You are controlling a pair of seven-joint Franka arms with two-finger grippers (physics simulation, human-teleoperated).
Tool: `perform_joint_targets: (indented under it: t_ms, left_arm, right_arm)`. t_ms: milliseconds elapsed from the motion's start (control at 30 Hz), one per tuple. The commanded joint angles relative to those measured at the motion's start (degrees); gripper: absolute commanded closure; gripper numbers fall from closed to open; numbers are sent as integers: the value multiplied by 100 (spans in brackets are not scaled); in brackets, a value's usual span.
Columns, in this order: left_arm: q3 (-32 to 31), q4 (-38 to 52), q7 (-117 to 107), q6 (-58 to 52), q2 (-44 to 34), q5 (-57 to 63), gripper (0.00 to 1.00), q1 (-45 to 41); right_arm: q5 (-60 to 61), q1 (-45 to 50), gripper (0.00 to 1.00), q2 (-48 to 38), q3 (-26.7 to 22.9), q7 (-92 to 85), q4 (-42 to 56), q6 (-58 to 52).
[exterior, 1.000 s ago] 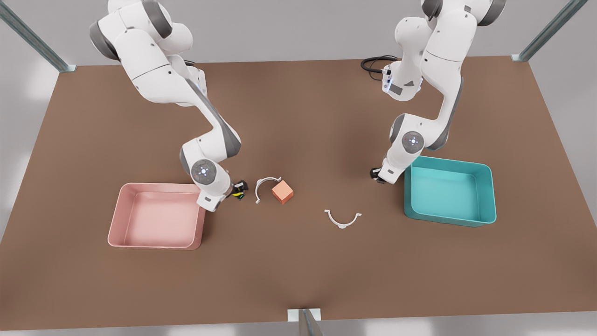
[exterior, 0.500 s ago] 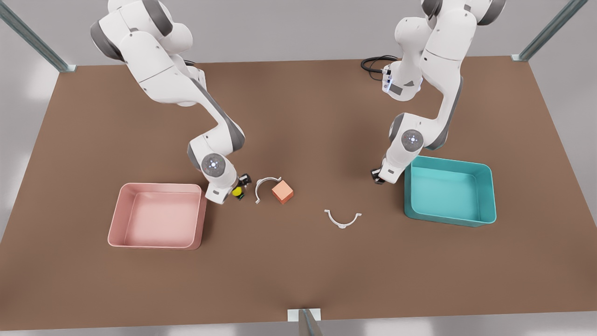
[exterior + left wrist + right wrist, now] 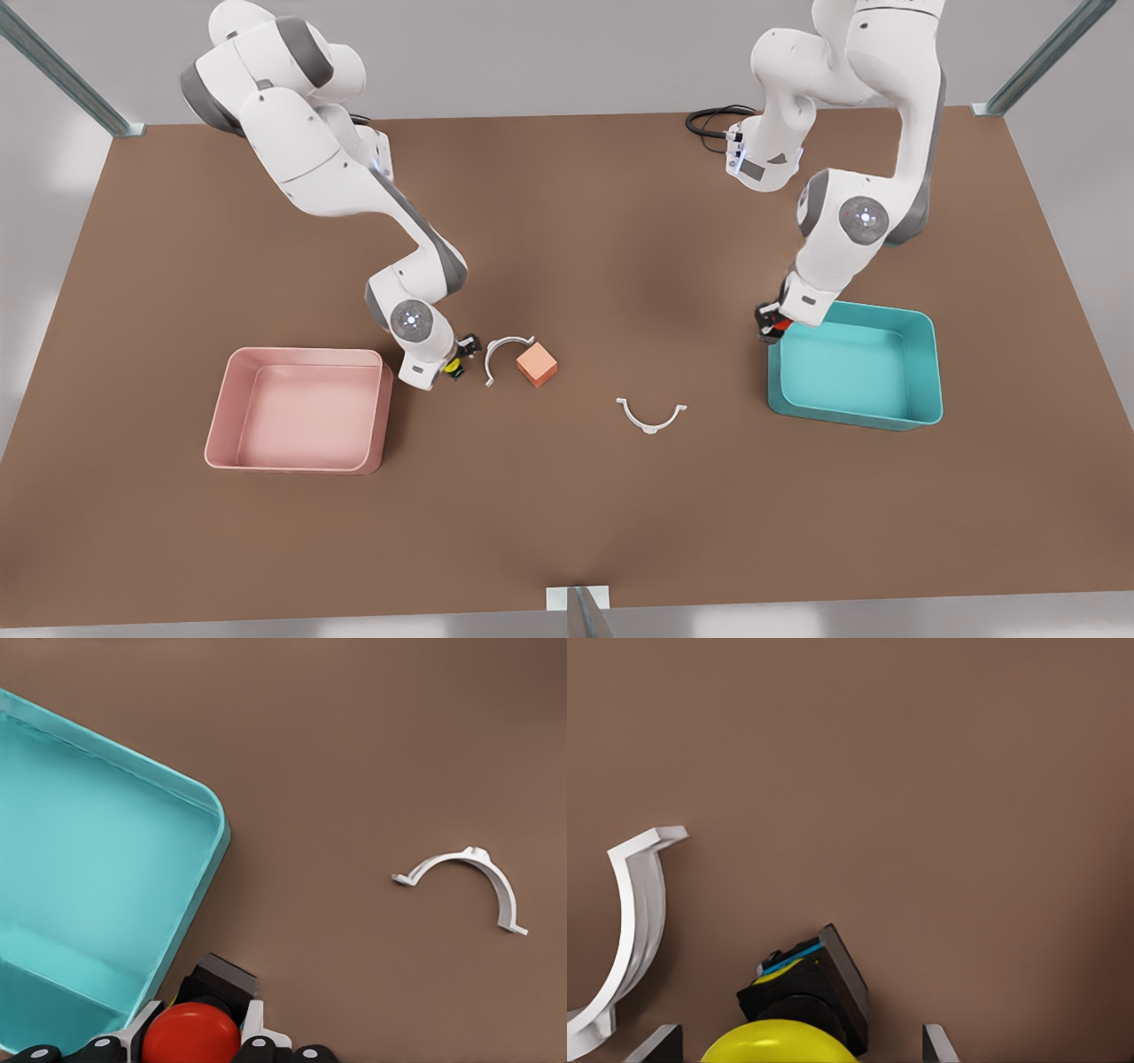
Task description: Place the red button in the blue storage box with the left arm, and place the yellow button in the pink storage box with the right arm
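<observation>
Red button (image 3: 783, 327) in the front view sat in the left gripper (image 3: 772, 329) at the blue storage box's (image 3: 921, 372) near corner; the right gripper (image 3: 450, 358) stood open around the yellow button (image 3: 453, 364) between the pink storage box (image 3: 223, 416) and a white clip (image 3: 507, 352).

In the left wrist view, fingers (image 3: 255, 1024) were clamped on the red cap, just outside the box wall.

In the right wrist view, fingertips (image 3: 937, 1046) stood apart, flanking the yellow button on the table.

Brown table (image 3: 567, 496) — two trays (pink (image 3: 297, 412), teal (image 3: 855, 368)), cube (image 3: 537, 364), clips (image 3: 651, 416).
</observation>
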Motion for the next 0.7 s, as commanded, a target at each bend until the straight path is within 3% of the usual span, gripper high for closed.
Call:
perform_joint_targets:
  t_ms: [0,133,433,467,500,533,667]
  left_arm:
    - [391,92,3114,-477,158,-32,50,1215]
    - [655,575,4213,-468,853,-41,50,1672]
    - [637,821,4757,-362,1880,-655,48,1971]
    - [637,830,4828,-362,1942,-744,44,1980]
    - [637,830,4828,-362,1942,-744,4,1971]
    - [637,830,4820,-362,1942,-744,0,1962]
    - [637,1015,4670,-617,1697,-726,0,1892]
  right_arm:
    - [9,-16,2,2,1,-200,-17,224]
    - [9,-16,22,46,1,-200,-8,216]
    - [9,-16,40,55,1,-200,10,224]
    - [9,-16,43,55,1,-200,10,224]
    - [8,-16,43,55,1,-200,18,224]
    - [9,-7,45,55,1,-200,27,216]
    - [9,2,45,-121,1,-182,98,145]
